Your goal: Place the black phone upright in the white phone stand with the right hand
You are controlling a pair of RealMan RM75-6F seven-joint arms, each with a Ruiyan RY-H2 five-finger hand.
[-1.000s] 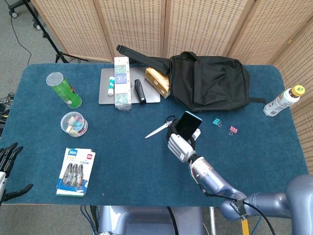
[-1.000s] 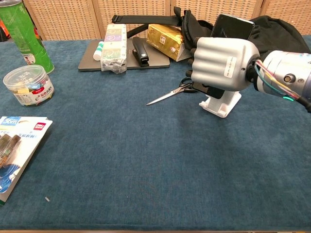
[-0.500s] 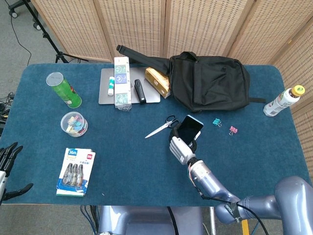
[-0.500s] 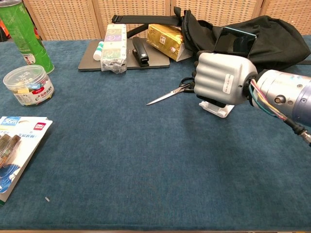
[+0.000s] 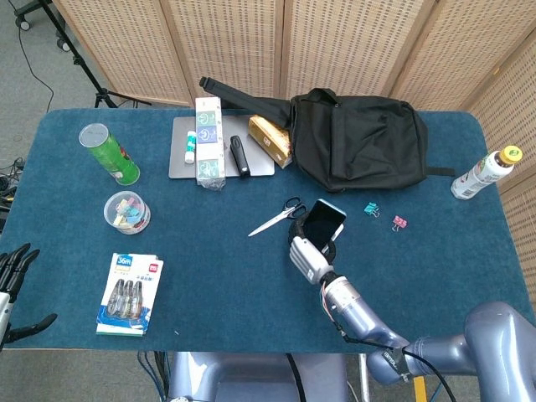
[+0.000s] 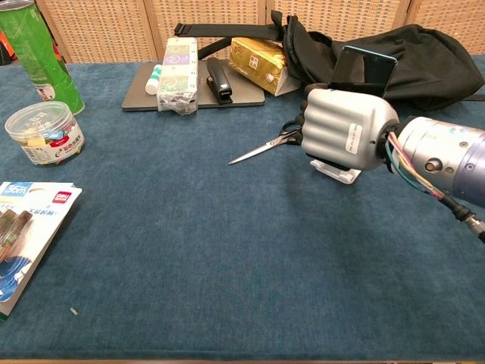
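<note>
One right hand (image 6: 345,133) grips black phone (image 6: 364,70) | lower than before | over white phone stand (image 6: 335,170)

Right hand (image 6: 345,129), silver back toward the camera, grips the black phone (image 6: 365,70), whose top edge rises above the knuckles. White phone stand (image 6: 335,170) shows just beneath the hand on the blue counter (image 6: 227,250). Scissors (image 6: 265,145) lie just left. Black backpack (image 6: 424,61) behind. Far left: green can (image 6: 42,57), clear tub (image 6: 44,133). Laptop (image 6: 140,91) at far edge.
</note>
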